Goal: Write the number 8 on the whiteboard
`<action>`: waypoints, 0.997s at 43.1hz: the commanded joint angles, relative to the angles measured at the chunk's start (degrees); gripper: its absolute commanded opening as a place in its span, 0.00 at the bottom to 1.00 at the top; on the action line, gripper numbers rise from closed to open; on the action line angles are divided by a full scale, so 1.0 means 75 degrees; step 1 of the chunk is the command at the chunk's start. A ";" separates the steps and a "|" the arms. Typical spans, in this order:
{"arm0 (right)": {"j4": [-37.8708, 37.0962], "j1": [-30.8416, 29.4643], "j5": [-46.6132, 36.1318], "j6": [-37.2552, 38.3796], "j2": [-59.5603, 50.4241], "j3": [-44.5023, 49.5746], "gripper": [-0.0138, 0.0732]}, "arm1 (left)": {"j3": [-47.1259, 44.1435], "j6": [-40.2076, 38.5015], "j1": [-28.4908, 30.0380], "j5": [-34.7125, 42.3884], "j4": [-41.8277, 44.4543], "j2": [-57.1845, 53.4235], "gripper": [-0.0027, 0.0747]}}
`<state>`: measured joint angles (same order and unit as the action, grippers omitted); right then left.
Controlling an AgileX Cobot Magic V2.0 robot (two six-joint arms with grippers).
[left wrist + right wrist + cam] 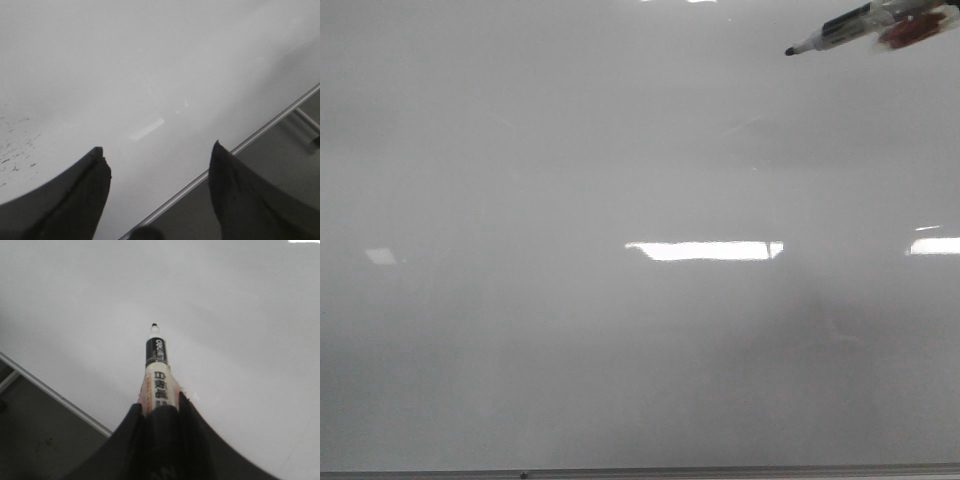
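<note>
The whiteboard (pixel 620 150) is a glossy grey-white board that fills the front view; it also shows in the left wrist view (pixel 150 60) and the right wrist view (pixel 240 315). No number 8 shows on it. My right gripper (pixel 160 401) is shut on a marker (pixel 157 370) with a white and black barrel and a dark tip. In the front view the marker (pixel 835 30) enters at the top right, tip pointing left and down, well above the board. My left gripper (pixel 157 152) is open and empty over the board's edge.
Bright rectangular glare patches (pixel 705 250) lie across the board. The board's thin metal frame edge runs along the bottom of the front view (pixel 640 472) and diagonally in the wrist views (pixel 260 132) (pixel 55 395). Faint dark specks (pixel 15 150) mark the board near the left gripper.
</note>
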<state>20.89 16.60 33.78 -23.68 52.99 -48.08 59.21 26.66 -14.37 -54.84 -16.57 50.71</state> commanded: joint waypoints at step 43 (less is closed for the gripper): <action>0.0102 0.0130 -0.1451 0.0030 0.2992 -0.1513 0.04 | 0.0181 -0.0086 0.0014 0.0365 -0.0566 -0.0031 0.58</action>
<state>21.72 19.57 25.62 -23.33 78.52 -59.03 59.21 26.66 -14.37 -54.93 -19.06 50.71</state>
